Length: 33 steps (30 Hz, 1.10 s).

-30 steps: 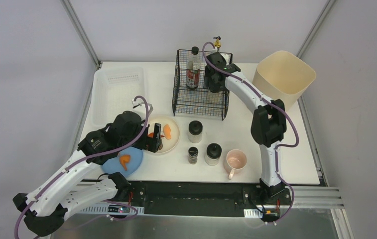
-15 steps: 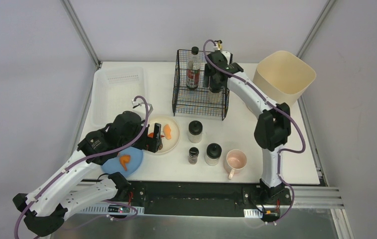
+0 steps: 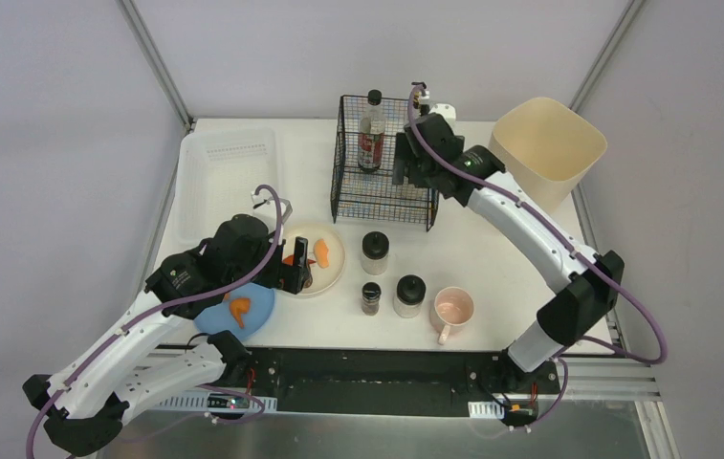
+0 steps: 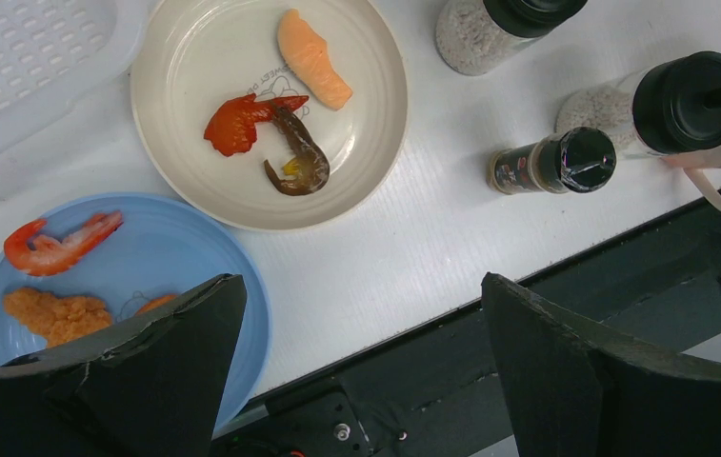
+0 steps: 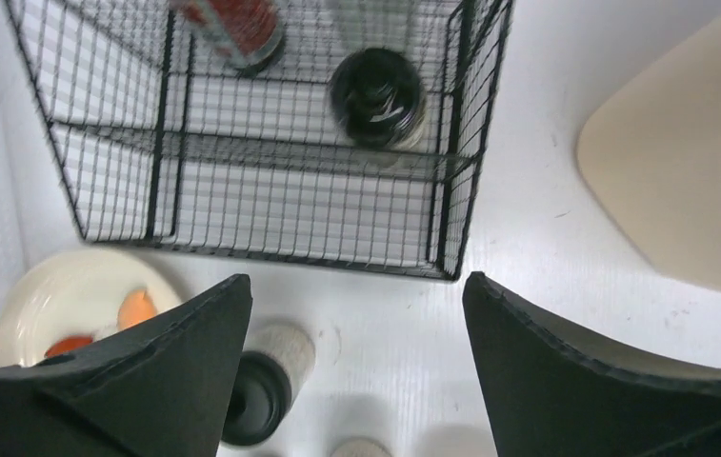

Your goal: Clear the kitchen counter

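Observation:
The kitchen counter [image 3: 492,251] holds a black wire basket [image 3: 383,182] at the back. A red-labelled bottle [image 3: 371,129] and a black-lidded jar [image 5: 376,98] stand inside it. My right gripper [image 3: 404,170] hovers over the basket's right side, open and empty; in the right wrist view its fingers [image 5: 356,281] frame bare counter in front of the basket. My left gripper [image 3: 298,273] hangs open and empty at the near edge, between a cream plate [image 4: 270,105] with food pieces and a blue plate [image 4: 147,276] with a shrimp.
Three black-lidded spice jars [image 3: 374,252], [image 3: 370,297], [image 3: 408,295] and a pink mug [image 3: 452,311] stand at the front middle. A beige bin [image 3: 546,148] sits back right. A translucent tray [image 3: 227,177] lies back left.
My right gripper has opened wider and risen back from the basket, leaving the jar inside, while its elbow swung out to the right. The left arm has not moved.

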Each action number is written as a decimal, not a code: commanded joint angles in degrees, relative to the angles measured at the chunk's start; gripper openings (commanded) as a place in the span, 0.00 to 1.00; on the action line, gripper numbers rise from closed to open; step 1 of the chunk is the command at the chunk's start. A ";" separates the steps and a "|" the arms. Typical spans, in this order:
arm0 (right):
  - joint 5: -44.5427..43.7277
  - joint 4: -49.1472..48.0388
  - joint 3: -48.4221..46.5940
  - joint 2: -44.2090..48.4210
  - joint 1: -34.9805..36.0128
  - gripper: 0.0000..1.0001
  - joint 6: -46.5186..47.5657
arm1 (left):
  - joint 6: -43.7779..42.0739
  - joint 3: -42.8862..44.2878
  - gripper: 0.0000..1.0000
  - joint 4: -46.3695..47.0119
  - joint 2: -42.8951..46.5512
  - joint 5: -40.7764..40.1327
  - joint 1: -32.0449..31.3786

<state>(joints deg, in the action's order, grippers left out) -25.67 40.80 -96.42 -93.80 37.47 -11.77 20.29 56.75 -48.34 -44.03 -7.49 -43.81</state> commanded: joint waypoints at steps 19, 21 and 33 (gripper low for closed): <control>4.52 -0.04 12.08 3.26 19.62 0.92 -10.43 | 2.55 3.89 1.00 0.13 3.05 -1.86 0.04; 4.13 -0.10 11.93 1.66 20.31 0.93 -10.62 | 2.31 3.94 1.00 -0.23 3.32 -1.88 0.06; -1.11 0.32 11.70 -6.33 21.52 0.94 -11.77 | 1.97 2.68 1.00 -1.23 4.79 -2.35 0.04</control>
<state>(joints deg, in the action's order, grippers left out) -22.26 41.21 -84.49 -99.26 58.87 -22.26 21.91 58.81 -48.97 -39.90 -8.12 -43.81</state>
